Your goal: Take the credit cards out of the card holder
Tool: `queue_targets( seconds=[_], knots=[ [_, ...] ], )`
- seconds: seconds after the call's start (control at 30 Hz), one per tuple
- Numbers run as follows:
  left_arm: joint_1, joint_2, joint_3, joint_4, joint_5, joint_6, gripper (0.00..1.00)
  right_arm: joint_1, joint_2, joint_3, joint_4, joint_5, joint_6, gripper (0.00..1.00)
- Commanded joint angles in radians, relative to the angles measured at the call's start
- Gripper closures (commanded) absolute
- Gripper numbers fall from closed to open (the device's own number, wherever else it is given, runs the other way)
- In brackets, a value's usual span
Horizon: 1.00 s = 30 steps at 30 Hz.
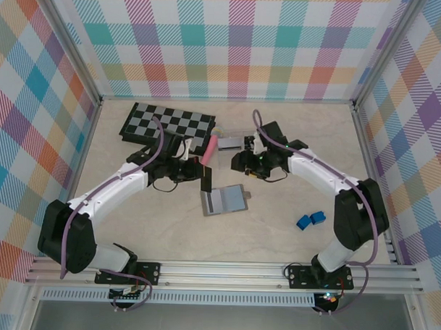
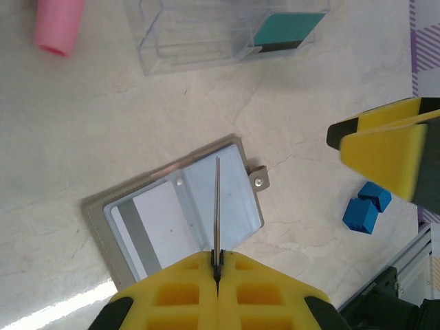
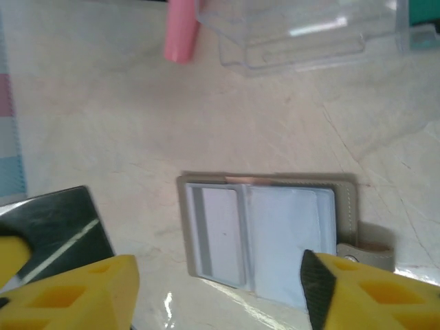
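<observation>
The grey-blue card holder (image 1: 225, 201) lies open and flat on the table, its two pale panels (image 2: 182, 213) facing up (image 3: 265, 234). My left gripper (image 2: 218, 265) is shut on a black credit card (image 2: 217, 199), seen edge-on and held upright just above the holder's far edge. In the top view that gripper (image 1: 198, 173) and the black card (image 1: 205, 183) sit just left of the holder. The same card shows at the left of the right wrist view (image 3: 58, 227). My right gripper (image 3: 218, 275) hangs open behind the holder, nothing between its fingers (image 1: 251, 168). A teal credit card (image 2: 287, 27) lies in the clear box.
The clear plastic box (image 1: 232, 142) stands behind the holder, a pink cylinder (image 1: 209, 149) beside it on the left. A checkerboard (image 1: 167, 123) lies at the back left. Two blue blocks (image 1: 311, 219) sit to the right of the holder, near the right arm.
</observation>
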Motion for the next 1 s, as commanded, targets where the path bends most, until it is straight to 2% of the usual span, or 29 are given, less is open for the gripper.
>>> queue_targets(
  seconds=[0.0, 0.1, 0.2, 0.4, 0.53, 0.83, 0.97],
  knots=[
    [0.006, -0.014, 0.044, 0.076, 0.019, 0.033, 0.97, -0.033, -0.017, -0.037, 0.109, -0.192, -0.004, 0.3],
    [-0.009, 0.005, 0.068, 0.128, 0.014, 0.022, 0.96, -0.065, -0.027, -0.03, 0.094, -0.202, -0.004, 0.28],
    [-0.034, 0.04, 0.123, 0.11, -0.037, 0.064, 0.97, -0.108, -0.043, -0.033, 0.058, -0.161, -0.012, 0.25],
    [-0.113, 0.184, 0.348, -0.011, -0.167, 0.256, 0.99, -0.19, -0.091, -0.047, -0.044, 0.013, -0.066, 0.12],
    [-0.156, 0.309, 0.521, -0.058, -0.177, 0.401, 1.0, -0.262, -0.149, -0.099, -0.05, 0.085, -0.1, 0.0],
    [-0.212, 0.533, 0.823, -0.122, -0.074, 0.754, 0.99, -0.384, -0.218, -0.186, -0.048, 0.084, -0.148, 0.0],
    [-0.247, 0.642, 0.978, -0.197, -0.147, 0.912, 0.99, -0.416, -0.238, -0.217, -0.044, 0.063, -0.158, 0.0]
  ],
)
